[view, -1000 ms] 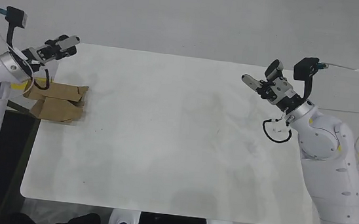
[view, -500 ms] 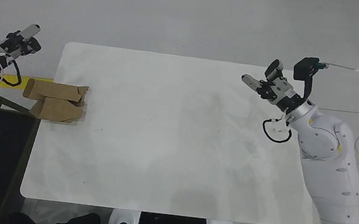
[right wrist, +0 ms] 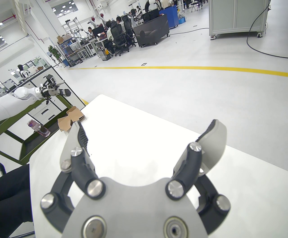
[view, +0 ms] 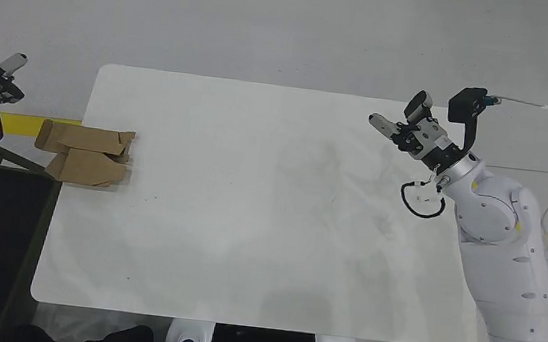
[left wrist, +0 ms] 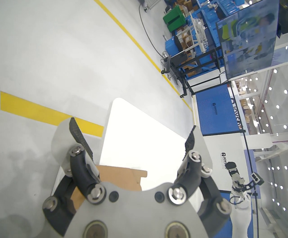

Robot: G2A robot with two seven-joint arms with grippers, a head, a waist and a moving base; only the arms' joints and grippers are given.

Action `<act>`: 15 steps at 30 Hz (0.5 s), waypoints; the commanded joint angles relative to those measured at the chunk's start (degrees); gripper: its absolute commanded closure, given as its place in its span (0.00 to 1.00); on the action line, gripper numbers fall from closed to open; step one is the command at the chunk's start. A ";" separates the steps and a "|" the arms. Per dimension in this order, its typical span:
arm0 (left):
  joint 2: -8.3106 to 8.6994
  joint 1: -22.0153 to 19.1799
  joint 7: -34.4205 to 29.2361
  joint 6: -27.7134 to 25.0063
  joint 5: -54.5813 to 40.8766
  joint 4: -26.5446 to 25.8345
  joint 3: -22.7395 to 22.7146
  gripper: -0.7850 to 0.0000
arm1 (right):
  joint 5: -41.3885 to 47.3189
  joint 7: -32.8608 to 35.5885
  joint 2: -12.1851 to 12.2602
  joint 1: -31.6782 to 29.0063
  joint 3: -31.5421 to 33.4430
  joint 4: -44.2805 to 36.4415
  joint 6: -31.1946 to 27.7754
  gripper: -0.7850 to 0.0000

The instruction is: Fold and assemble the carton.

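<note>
Top view: carton (view: 83,152) lies flat on the worktop's (view: 268,231) left edge, partly overhanging. Left tool (view: 5,70) hangs beyond that edge, fingers apart; right tool (view: 392,118) hovers over the far right side, likewise apart.

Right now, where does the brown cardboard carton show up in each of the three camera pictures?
Top view: the carton lies at the left edge of the table, partly overhanging it.
Left wrist view: close up, just past the base of the open left gripper, between its fingers.
Right wrist view: small, far across the table at its far edge, near the left gripper.
Shared landmark: the white table's edge where the carton lies.
</note>
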 commanded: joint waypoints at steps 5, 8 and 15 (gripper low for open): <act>0.22 -1.55 0.88 1.31 4.94 5.18 1.65 0.00 | 0.00 0.00 0.00 -0.01 0.00 0.00 0.00 0.00; 0.31 -2.53 0.71 2.49 9.26 7.10 3.32 0.00 | 0.00 0.00 0.00 -0.01 0.00 0.00 0.00 0.00; -0.21 -4.95 -3.57 2.71 12.34 10.98 6.23 0.00 | 0.00 0.00 0.00 -0.01 0.00 0.00 0.00 0.00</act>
